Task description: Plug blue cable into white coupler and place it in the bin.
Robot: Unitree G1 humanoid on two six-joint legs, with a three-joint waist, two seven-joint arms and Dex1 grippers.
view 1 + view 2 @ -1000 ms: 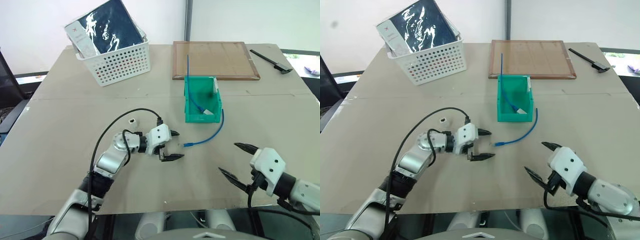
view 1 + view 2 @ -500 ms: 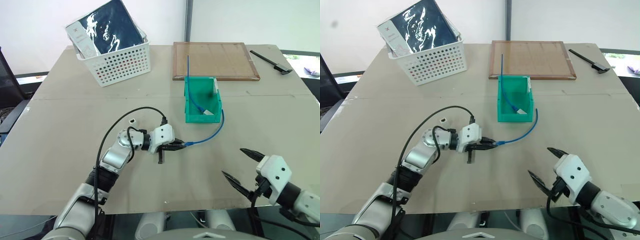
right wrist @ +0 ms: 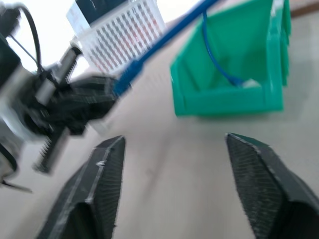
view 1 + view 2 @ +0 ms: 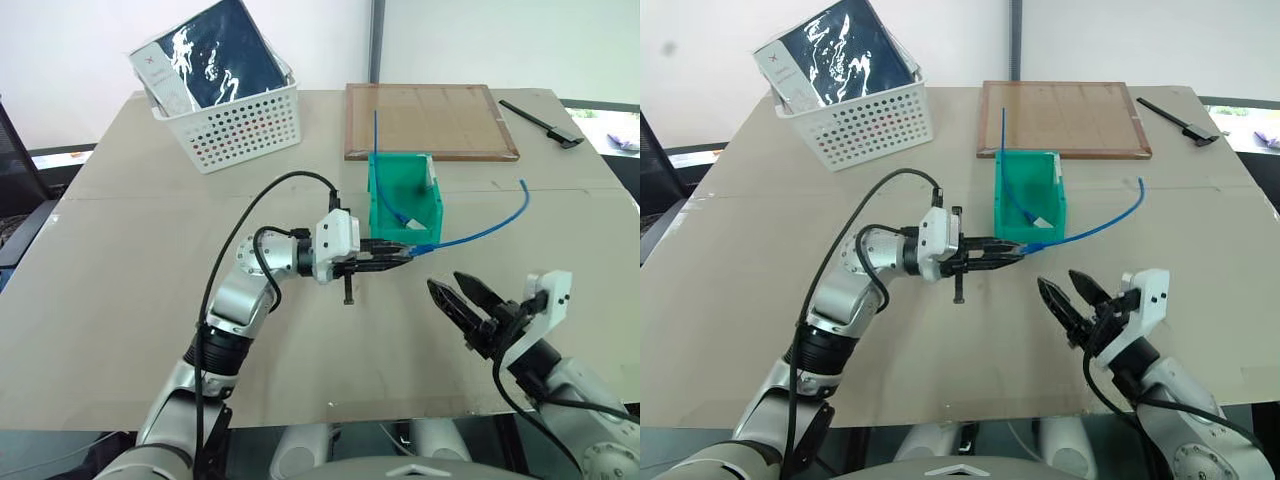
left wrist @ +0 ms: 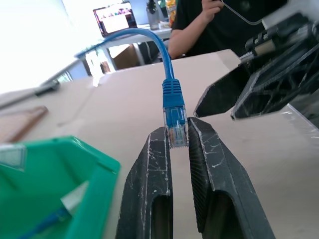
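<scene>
Blue cable (image 4: 480, 228) — light, springy, pinched at its clear plug by the closed left gripper (image 5: 178, 149), arching above the table beside the green bin (image 4: 380, 200). Best held right behind the plug. Right gripper (image 4: 462, 300) gapes empty nearby.

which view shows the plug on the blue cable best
The left wrist view: the blue cable's plug sits close up, pinched between the left gripper fingers. The eye views show it small by the bin; the right wrist view shows it blurred.
</scene>
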